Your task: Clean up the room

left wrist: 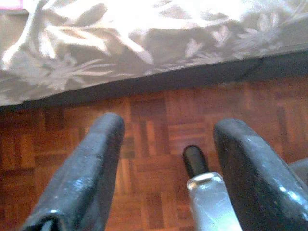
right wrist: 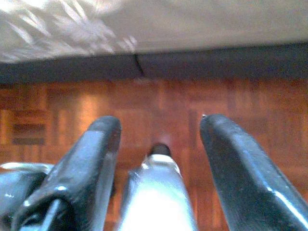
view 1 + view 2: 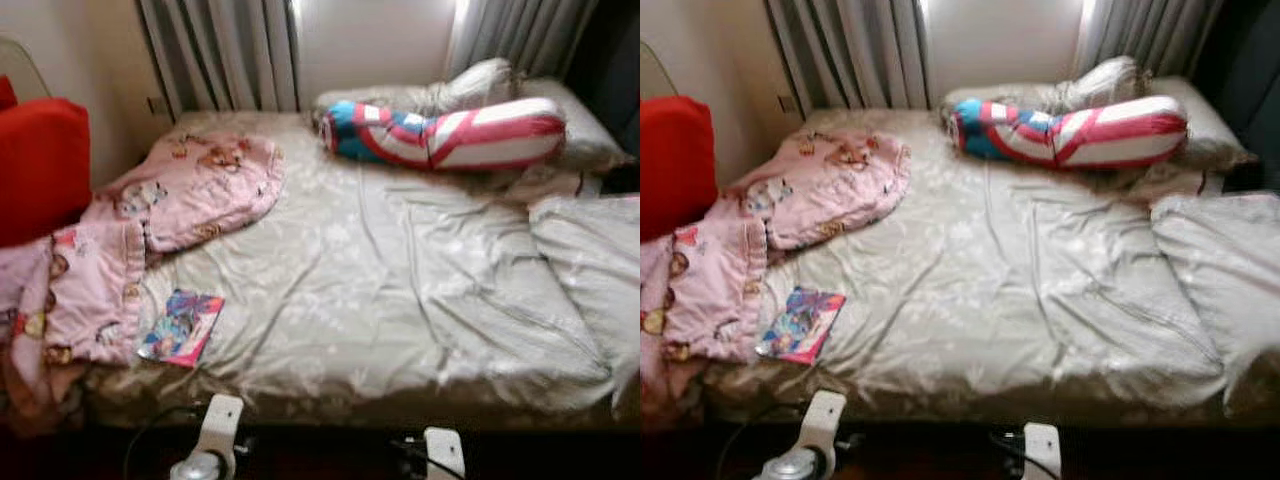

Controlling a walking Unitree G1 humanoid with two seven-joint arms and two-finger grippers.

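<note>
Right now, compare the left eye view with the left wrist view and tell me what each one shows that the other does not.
Left eye view alone: the rumpled pink cartoon-print blanket, the colourful thin picture book, the red, white and blue striped bolster pillow, the red cushion and the grey curtains. Left wrist view alone: the reddish wooden parquet floor and the open left claw hanging above it. Both: the beige floral-patterned bedsheet.

Glossy cloth sheet [image 3: 400,290], wood parquet floor [image 1: 154,125]

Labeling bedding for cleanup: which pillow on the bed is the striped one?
The long bolster at the head of the bed, red, white and blue. The pillows behind it are plain pale.
</note>
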